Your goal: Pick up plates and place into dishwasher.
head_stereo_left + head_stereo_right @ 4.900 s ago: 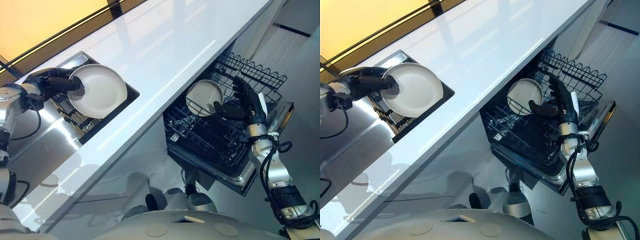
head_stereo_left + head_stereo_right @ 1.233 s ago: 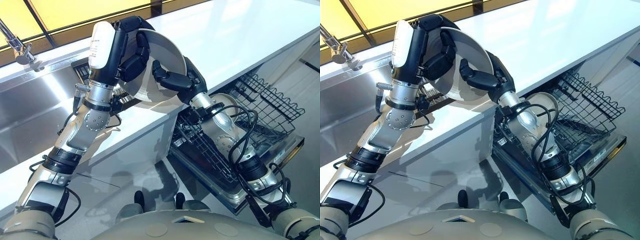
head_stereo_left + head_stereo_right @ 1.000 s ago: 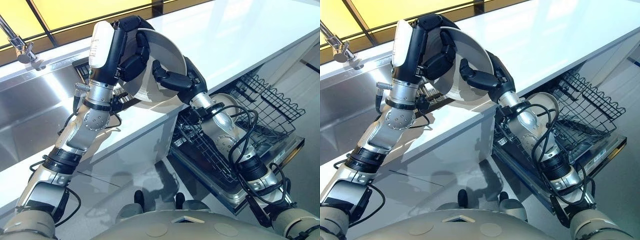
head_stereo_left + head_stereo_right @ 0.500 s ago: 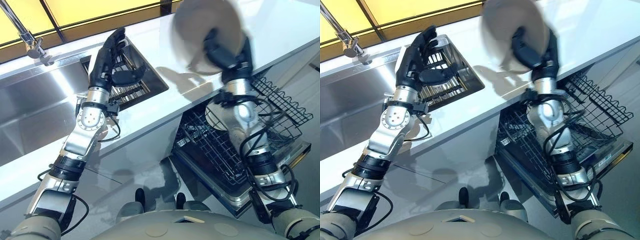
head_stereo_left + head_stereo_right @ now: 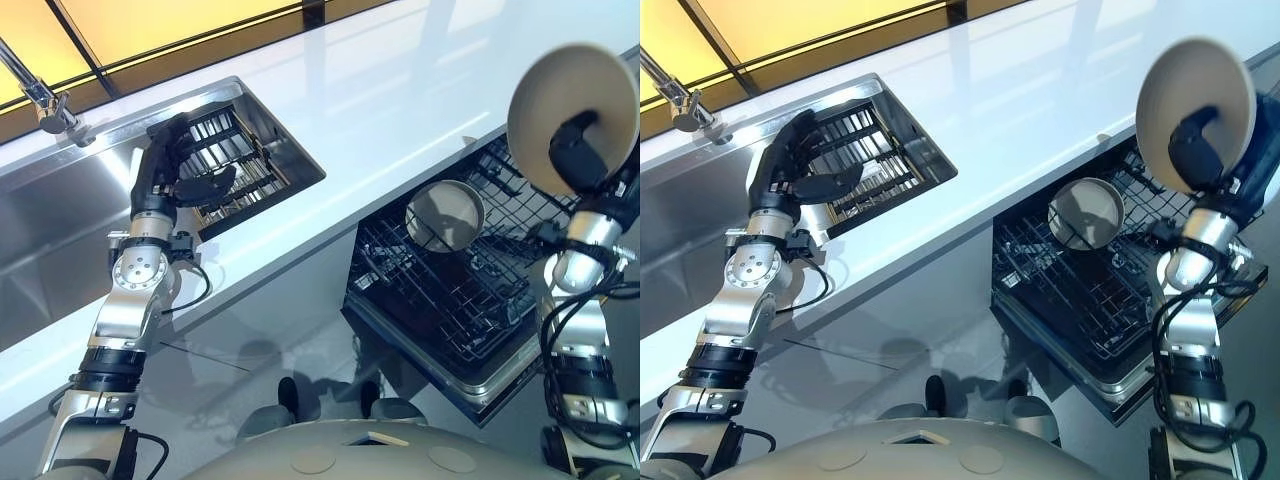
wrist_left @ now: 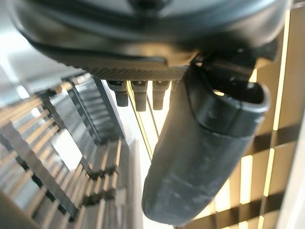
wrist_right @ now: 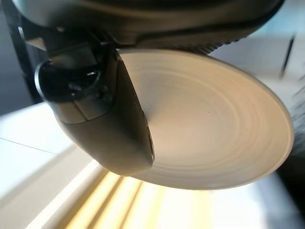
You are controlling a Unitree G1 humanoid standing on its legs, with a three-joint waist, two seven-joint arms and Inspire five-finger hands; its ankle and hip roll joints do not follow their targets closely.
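Note:
A white plate (image 5: 565, 95) is held on edge in the air at the far right, with my right hand (image 5: 582, 160) shut on it; the thumb (image 7: 106, 119) presses on the plate's face (image 7: 214, 129). It hangs above the back right part of the pulled-out dishwasher rack (image 5: 450, 295). Another white plate (image 5: 445, 214) stands in that rack, close under the counter edge. My left hand (image 5: 168, 178) hovers open over the sink's dish rack (image 5: 245, 165), holding nothing; its thumb (image 6: 205, 143) sticks out over the rack's slats (image 6: 57, 157).
The white counter (image 5: 400, 100) runs between the sink and the dishwasher. A faucet (image 5: 45, 95) stands at the sink's far left. The open dishwasher door (image 5: 480, 385) juts out below the rack.
My right hand has swung the plate to the right, from over the counter to above the dishwasher rack. My left hand has drawn back left over the sink rack.

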